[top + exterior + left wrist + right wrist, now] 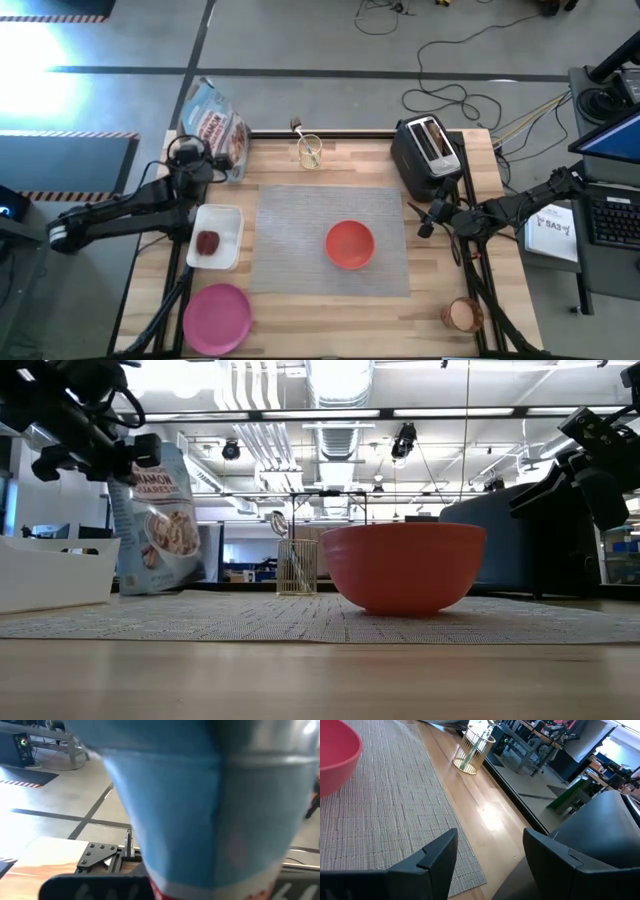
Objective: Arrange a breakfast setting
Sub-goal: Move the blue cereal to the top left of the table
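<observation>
The right gripper (422, 222) hovers with its fingers (437, 855) about half open and nothing between them, just off the right edge of the grey woven placemat (300, 270) and in front of the black toaster (428, 152), which stands at the table's (440, 290) far right. Bare wood shows between the gripper and the mat's edge, and a strip of open table runs along the mat toward the small gold wire holder (310, 151) with a metal spoon (299, 127) standing in it near the far edge. The red-orange bowl (350, 244) sits upright on the right half of the mat, well apart from the gripper, with clear mat all round it. The left gripper (215, 160) is pressed together at the far left corner, right against the blue-and-white cereal bag (212, 122); whether it actually pinches the bag cannot be told, though the bag fills its wrist view (200, 805). Near it, the white rectangular tray (230, 225) lies just beside the mat's left edge and holds a small dark-red fruit (208, 243). The round pink plate (217, 318) rests at the near left corner, off the mat, close to the table's front edge. A small orange-tinted cup (463, 315) stands near the front right corner, apart from the mat.
</observation>
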`<action>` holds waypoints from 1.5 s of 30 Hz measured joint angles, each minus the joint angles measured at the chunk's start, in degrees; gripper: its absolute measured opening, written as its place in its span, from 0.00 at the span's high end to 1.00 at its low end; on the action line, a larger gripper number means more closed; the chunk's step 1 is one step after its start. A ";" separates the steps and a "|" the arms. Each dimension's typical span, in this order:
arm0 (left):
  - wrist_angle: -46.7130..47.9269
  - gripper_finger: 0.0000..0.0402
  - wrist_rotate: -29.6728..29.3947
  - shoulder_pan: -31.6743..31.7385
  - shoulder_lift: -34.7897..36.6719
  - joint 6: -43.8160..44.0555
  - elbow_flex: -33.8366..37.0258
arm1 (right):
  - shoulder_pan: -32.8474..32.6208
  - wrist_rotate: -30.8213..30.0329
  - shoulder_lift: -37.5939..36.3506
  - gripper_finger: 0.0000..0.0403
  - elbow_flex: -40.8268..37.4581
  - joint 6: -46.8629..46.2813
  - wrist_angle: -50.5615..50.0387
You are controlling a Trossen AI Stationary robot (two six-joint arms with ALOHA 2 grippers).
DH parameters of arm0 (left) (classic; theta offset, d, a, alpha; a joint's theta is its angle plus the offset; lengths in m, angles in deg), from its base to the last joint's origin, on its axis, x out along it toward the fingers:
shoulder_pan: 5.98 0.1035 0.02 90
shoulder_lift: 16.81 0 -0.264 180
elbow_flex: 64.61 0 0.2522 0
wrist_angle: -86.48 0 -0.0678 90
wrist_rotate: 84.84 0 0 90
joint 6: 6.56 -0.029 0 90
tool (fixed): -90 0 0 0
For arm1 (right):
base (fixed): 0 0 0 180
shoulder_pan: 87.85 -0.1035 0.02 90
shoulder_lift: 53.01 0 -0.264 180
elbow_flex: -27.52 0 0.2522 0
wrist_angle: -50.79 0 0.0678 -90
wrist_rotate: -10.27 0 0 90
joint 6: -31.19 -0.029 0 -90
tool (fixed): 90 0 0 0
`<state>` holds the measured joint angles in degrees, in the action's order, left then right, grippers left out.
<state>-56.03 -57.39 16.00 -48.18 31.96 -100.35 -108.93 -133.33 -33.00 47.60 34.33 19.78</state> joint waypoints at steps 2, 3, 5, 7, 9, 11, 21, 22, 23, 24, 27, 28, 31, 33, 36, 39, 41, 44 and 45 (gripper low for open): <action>0.56 1.00 -0.66 -0.77 0.90 -0.39 0.01 | -0.02 0.00 0.00 0.47 -0.02 0.02 0.00; 1.25 1.00 -0.81 -1.10 1.45 -0.49 -0.19 | -0.02 0.00 0.00 0.47 -0.02 0.00 0.00; 4.37 1.00 -0.35 -1.70 2.38 -0.78 -1.56 | -0.02 0.00 0.01 0.47 0.00 0.01 -0.01; 8.42 1.00 0.72 -2.07 2.66 -1.00 -4.35 | -0.02 0.00 0.01 0.47 0.00 0.01 -0.01; 14.66 1.00 2.00 -2.13 2.41 -0.86 -7.46 | 0.00 0.00 0.02 0.47 -0.02 0.00 0.00; 20.49 1.00 2.87 -2.12 1.66 1.45 -10.74 | -0.02 0.00 0.02 0.47 -0.02 0.01 0.00; 31.84 1.00 3.53 -2.18 -0.35 13.27 -12.04 | -0.02 0.00 0.02 0.47 -0.02 0.00 0.00; 31.42 1.00 3.59 -2.18 -0.35 13.27 -11.58 | -0.02 0.00 0.02 0.47 0.00 0.01 -0.02; 30.79 1.00 3.59 -2.18 -0.34 13.28 -11.03 | 0.00 0.00 0.02 0.47 0.00 0.02 0.00; 29.93 1.00 3.63 -2.18 -0.33 13.28 -10.48 | -0.02 0.00 0.02 0.47 0.00 0.01 -0.02; 27.90 1.00 3.69 -2.18 -0.33 13.19 -9.26 | 0.00 0.00 0.02 0.47 -0.01 0.01 0.00; 27.66 1.00 3.74 -2.18 -0.33 13.19 -9.14 | -0.02 0.00 0.02 0.47 0.00 0.00 0.00; 26.95 1.00 3.96 -2.16 -0.35 12.72 -9.27 | -0.02 0.00 0.02 0.47 0.00 0.01 0.00; 26.06 1.00 4.07 -2.16 -0.35 12.24 -9.31 | 0.00 0.00 0.02 0.47 -0.02 0.00 -0.02; 26.21 1.00 5.05 -2.16 0.11 10.85 -9.76 | -0.02 0.00 0.02 0.47 -0.02 0.01 -0.01; 26.06 1.00 5.29 -2.16 0.31 10.33 -9.95 | 0.00 0.00 0.02 0.47 -0.01 0.01 0.00; 26.01 0.98 5.66 -2.16 0.48 9.94 -10.08 | -0.01 0.00 0.02 0.47 -0.01 0.00 -0.01; 26.91 0.93 5.71 -2.14 0.52 9.66 -10.08 | 0.00 0.00 0.02 0.47 -0.02 0.00 0.00; 27.23 0.91 5.71 -2.10 0.56 9.68 -10.08 | 0.00 0.00 0.02 0.47 -0.01 0.00 0.00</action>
<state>-28.80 -51.68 13.89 -47.62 41.63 -110.42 -108.93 -133.33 -32.97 47.59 34.33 19.78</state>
